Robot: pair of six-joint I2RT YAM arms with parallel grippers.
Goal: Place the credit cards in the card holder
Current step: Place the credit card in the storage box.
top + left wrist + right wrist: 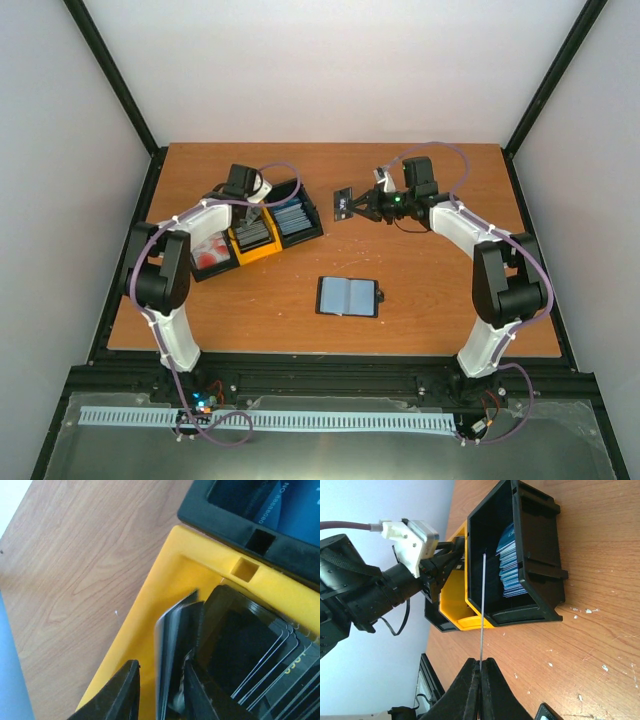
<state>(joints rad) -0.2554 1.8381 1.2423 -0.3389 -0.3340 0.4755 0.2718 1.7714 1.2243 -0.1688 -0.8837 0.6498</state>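
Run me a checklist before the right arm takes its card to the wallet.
1. Right tool shut on its card: ok.
2. Card holder lying open on the table: ok.
3. Left arm away from the card holder, its left tool down in the yellow bin: ok.
4. Left tool gripping the grey card between its fingers: not ok, fingers stand apart.
5. Which face of the right tool's card is up: the dark one.
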